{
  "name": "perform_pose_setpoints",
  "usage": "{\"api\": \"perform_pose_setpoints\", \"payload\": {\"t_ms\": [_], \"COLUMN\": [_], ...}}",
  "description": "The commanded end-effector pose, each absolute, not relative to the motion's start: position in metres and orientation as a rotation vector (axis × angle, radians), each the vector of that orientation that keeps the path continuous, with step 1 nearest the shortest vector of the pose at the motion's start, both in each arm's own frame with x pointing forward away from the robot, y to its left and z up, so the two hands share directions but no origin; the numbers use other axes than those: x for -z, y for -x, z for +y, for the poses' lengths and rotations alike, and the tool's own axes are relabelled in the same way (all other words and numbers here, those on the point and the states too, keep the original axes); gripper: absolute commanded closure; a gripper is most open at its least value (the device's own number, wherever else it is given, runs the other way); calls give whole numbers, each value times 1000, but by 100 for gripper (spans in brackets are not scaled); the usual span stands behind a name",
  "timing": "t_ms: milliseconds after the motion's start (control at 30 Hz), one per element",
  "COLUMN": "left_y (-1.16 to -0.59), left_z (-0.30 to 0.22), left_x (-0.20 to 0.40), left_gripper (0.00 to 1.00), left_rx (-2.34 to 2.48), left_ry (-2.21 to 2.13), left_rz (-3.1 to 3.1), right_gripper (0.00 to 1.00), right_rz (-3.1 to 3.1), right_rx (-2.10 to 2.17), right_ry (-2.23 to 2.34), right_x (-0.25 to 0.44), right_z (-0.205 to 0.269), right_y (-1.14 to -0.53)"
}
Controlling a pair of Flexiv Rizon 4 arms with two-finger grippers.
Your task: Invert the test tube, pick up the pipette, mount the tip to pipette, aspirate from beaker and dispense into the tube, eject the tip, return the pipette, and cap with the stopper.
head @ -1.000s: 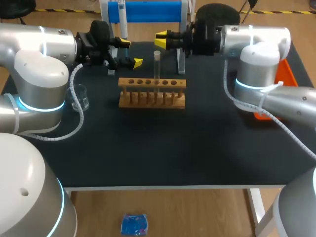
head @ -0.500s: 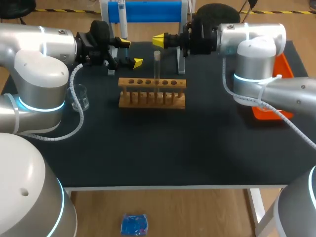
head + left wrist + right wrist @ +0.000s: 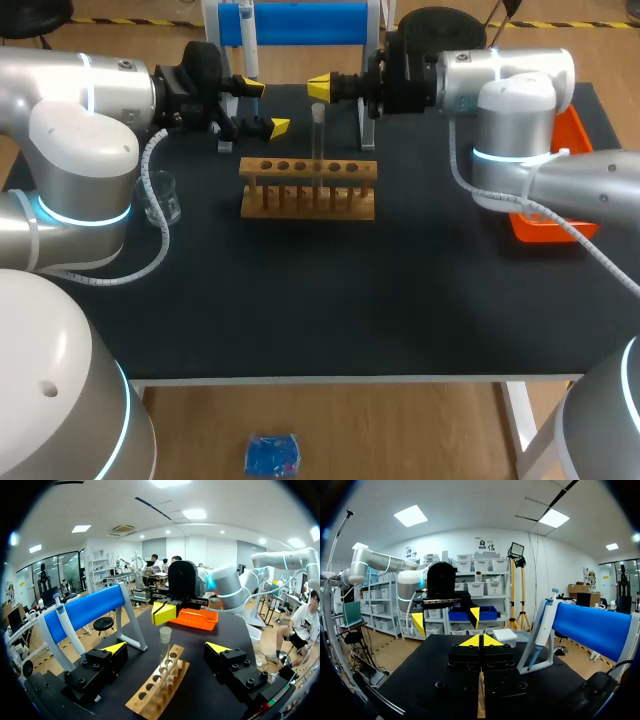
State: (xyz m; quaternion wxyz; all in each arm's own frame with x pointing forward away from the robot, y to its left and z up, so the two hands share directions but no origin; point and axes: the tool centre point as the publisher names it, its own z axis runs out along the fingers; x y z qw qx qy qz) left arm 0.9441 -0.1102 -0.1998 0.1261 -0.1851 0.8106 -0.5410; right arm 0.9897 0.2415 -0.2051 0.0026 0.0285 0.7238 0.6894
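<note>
A clear test tube [image 3: 318,130] stands upright in a wooden rack [image 3: 308,187] at the back middle of the table. My right gripper [image 3: 320,87] is shut on nothing, its yellow tips level and just above the tube's stoppered top. In the left wrist view that right gripper [image 3: 165,612] hangs over the test tube [image 3: 165,642]. My left gripper [image 3: 262,107] is open, left of the tube; its own view shows the left gripper [image 3: 167,648] with the rack [image 3: 157,685] ahead between its fingers. The pipette [image 3: 250,40] hangs on the blue stand [image 3: 300,22].
A glass beaker [image 3: 162,197] sits at the left under my left arm. An orange tray [image 3: 578,150] lies at the right, partly behind my right arm. The stand's legs [image 3: 366,122] come down just behind the rack. In the right wrist view my left gripper [image 3: 446,619] faces me.
My right gripper has shut its fingers and moved a little to the left, ending over the tube's mouth. The left arm and the tube have not moved.
</note>
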Motion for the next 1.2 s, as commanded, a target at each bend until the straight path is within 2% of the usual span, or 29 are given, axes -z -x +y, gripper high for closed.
{"api": "perform_pose_setpoints", "payload": {"t_ms": [33, 1200], "left_y": [-944, -944], "left_z": [-110, -110], "left_x": [200, 200], "left_gripper": [0, 0], "left_rx": [1575, 1575], "left_ry": [539, 539], "left_rz": [2363, 2363], "right_gripper": [100, 100], "right_rz": [2274, 2298], "right_rx": [-2168, -2161], "right_ry": [-86, -140], "right_x": [209, 237], "right_z": [243, 239], "right_y": [-992, -985]}}
